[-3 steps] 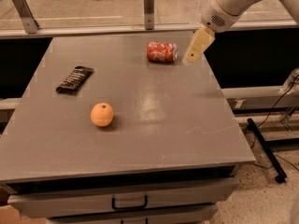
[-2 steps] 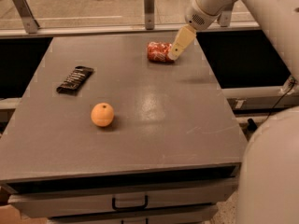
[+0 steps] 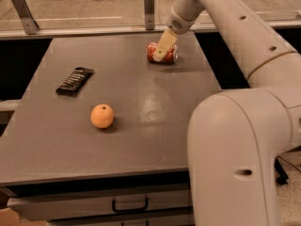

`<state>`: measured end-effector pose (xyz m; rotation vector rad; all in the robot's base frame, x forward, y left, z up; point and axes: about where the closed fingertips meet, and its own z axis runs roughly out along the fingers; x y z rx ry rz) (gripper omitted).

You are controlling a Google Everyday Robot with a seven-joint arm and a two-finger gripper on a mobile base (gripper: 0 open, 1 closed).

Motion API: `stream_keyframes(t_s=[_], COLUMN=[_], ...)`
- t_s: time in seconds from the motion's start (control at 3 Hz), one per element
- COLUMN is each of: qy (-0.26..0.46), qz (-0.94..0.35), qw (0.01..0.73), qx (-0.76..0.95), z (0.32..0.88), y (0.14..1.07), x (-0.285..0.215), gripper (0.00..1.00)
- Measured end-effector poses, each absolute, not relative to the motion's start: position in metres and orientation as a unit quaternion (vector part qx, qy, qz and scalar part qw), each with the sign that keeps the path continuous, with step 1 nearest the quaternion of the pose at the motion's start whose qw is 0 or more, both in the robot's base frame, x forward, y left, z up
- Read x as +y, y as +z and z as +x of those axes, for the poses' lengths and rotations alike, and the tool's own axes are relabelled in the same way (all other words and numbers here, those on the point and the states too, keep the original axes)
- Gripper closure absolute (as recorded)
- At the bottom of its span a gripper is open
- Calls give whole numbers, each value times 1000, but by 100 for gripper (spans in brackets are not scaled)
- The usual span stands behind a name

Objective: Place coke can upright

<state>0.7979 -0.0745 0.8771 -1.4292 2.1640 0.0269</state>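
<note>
While it lay on its side rather than upright, the coke can (image 3: pixel 173 55) rested on the far part of the table (image 3: pixel 141 145), right of centre and near the back edge, with its long axis running roughly left to right across the view. Red body noted, with a paler end facing right. The end effector (image 3: pixel 159 56) was directly at the can, its cream-coloured tip overlapping the can's left half from above and in front; contact looked likely but could not be confirmed. Whether the end effector was open or closed could not be told from this angle. The arm (image 3: pixel 221 13) reached in from the upper right, slanting down toward the can, and a large white link (image 3: pixel 235 159) of the robot filled the lower right foreground. An orange (image 3: pixel 102 116) sat on the near-left part of the table, well apart from the can. A flat black snack packet (image 3: pixel 75 81) lay toward the left edge, farther back than the orange. A drawer with a dark handle (image 3: pixel 129 205) was below the table's front edge.
</note>
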Motion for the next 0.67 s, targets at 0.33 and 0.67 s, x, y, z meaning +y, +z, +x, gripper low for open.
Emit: stream_keyframes(t_s=[0.33, 0.67], qy=[19, 22], qz=[-547, -566], qw=[251, 230], qx=[799, 791], z=[801, 799], y=[867, 858], x=[-54, -38], gripper=[0, 0])
